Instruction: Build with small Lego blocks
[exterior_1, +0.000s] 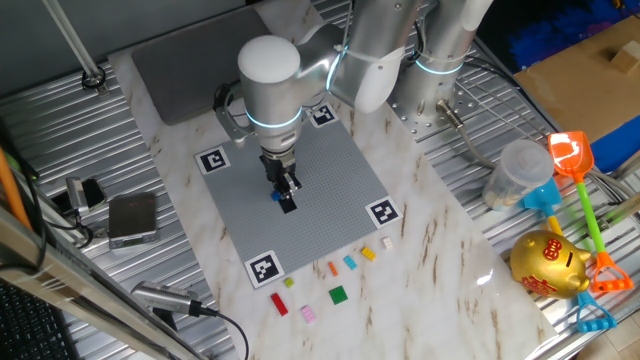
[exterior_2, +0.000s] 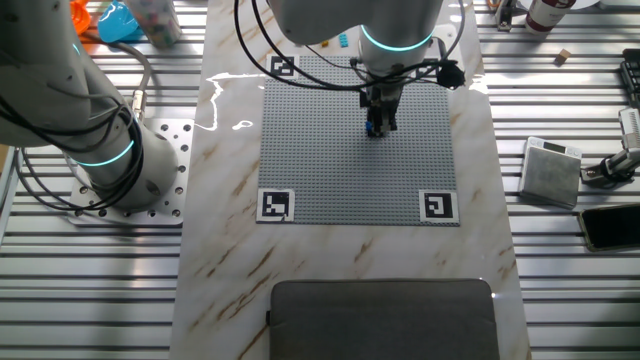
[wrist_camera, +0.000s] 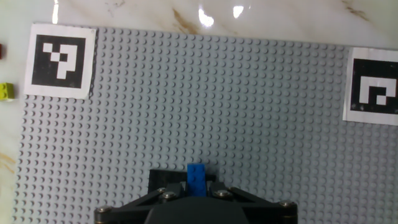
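My gripper (exterior_1: 284, 195) hangs over the middle of the grey studded plate (exterior_1: 330, 170), fingers pointing down. It is shut on a small blue brick (wrist_camera: 197, 179), which shows between the black fingers in the hand view and as a blue speck in one fixed view (exterior_1: 277, 196) and the other fixed view (exterior_2: 373, 128). The brick is at or just above the plate's studs; I cannot tell if it touches. Loose small bricks lie on the marble in front of the plate: red (exterior_1: 279, 305), pink (exterior_1: 308, 314), green (exterior_1: 338, 294), orange (exterior_1: 333, 268), light blue (exterior_1: 350, 263), yellow (exterior_1: 368, 254), white (exterior_1: 387, 242).
Black-and-white markers sit at the plate's corners (exterior_1: 264, 269). My arm's base (exterior_2: 120, 165) stands beside the plate. A gold piggy bank (exterior_1: 548, 263), toy shovels and a plastic cup (exterior_1: 515, 172) lie to the right. A grey pad (exterior_2: 385, 318) and small devices (exterior_1: 132, 218) sit nearby.
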